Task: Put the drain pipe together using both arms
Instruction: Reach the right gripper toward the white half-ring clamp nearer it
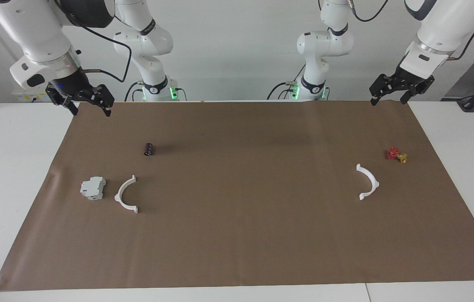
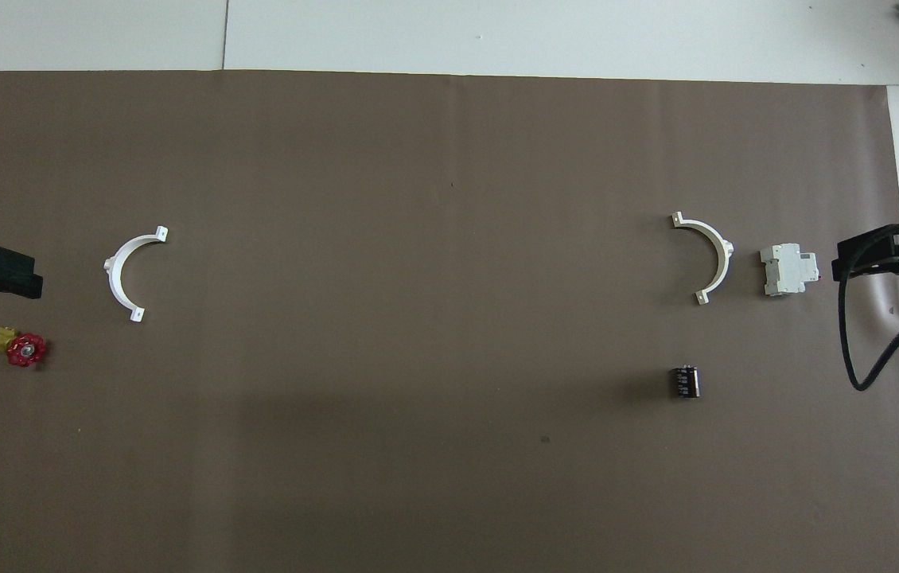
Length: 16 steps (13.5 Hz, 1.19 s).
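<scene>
The drain pipe lies as two separate white half-rings with end tabs on the brown mat. One half-ring (image 1: 126, 195) (image 2: 710, 259) sits toward the right arm's end of the table, the other half-ring (image 1: 369, 181) (image 2: 125, 274) toward the left arm's end. Both arms hang raised over the mat's two side ends. My right gripper (image 1: 91, 110) is open and empty over the middle of the mat's side at its end. My left gripper (image 1: 389, 100) is open and empty over the middle of the side at the other end. Neither gripper touches a half-ring.
A grey-white boxy block (image 1: 93, 187) (image 2: 790, 269) stands just beside the half-ring at the right arm's end. A small dark cylinder (image 1: 149, 149) (image 2: 685, 381) lies nearer the robots than that half-ring. A red-and-yellow small part (image 1: 396, 154) (image 2: 20, 348) sits near the other half-ring.
</scene>
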Available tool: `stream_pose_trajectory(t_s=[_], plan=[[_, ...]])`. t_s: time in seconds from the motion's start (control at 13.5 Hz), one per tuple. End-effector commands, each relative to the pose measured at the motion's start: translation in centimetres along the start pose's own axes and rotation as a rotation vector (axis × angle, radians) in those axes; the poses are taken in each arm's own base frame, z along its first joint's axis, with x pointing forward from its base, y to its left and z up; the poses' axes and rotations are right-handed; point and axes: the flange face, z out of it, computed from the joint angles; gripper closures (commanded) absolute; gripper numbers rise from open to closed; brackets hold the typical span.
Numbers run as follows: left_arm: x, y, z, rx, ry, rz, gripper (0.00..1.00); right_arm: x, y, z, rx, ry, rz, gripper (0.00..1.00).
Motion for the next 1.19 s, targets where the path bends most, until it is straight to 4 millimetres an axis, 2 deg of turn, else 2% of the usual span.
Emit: stream_pose_trajectory(t_s=[0.0, 0.15, 0.37, 0.45, 0.59, 0.74, 0.82, 0.97, 1.11], plan=[[-0.3, 0.4, -0.6, 0.018, 0.017, 0.007, 0.0, 0.2, 0.3, -0.4, 0.016, 0.004, -0.012, 0.0], [-0.3, 0.1, -0.6, 0.017, 0.017, 0.004, 0.0, 0.1, 0.2, -0.3, 0.017, 0.004, -0.012, 0.0], [-0.2, -0.2, -0.6, 0.017, 0.021, 0.0, 0.0, 0.1, -0.2, 3.1, 0.021, 0.095, -0.091, 0.0], [-0.2, -0.2, -0.6, 0.017, 0.021, 0.0, 0.0, 0.9, -0.2, 4.8, 0.017, 0.11, -0.163, 0.0], [-0.2, -0.2, -0.6, 0.017, 0.02, 0.0, 0.0, 4.3, -0.7, 9.4, 0.03, 0.107, -0.247, 0.0], [-0.2, -0.2, -0.6, 0.017, 0.018, 0.0, 0.0, 8.1, -0.8, 15.3, 0.03, 0.129, -0.41, 0.0], [-0.2, -0.3, -0.5, 0.017, 0.017, -0.002, 0.0, 9.4, -0.9, 17.5, 0.033, 0.147, -0.445, 0.0], [-0.2, -0.4, -0.5, 0.017, 0.018, -0.003, 0.0, 11.1, -0.6, 21.7, 0.026, 0.153, -0.525, 0.0], [-0.2, -0.3, -0.4, 0.017, 0.017, -0.002, 0.0, 12.0, 0.7, 25.3, 0.046, 0.151, -0.579, 0.0]])
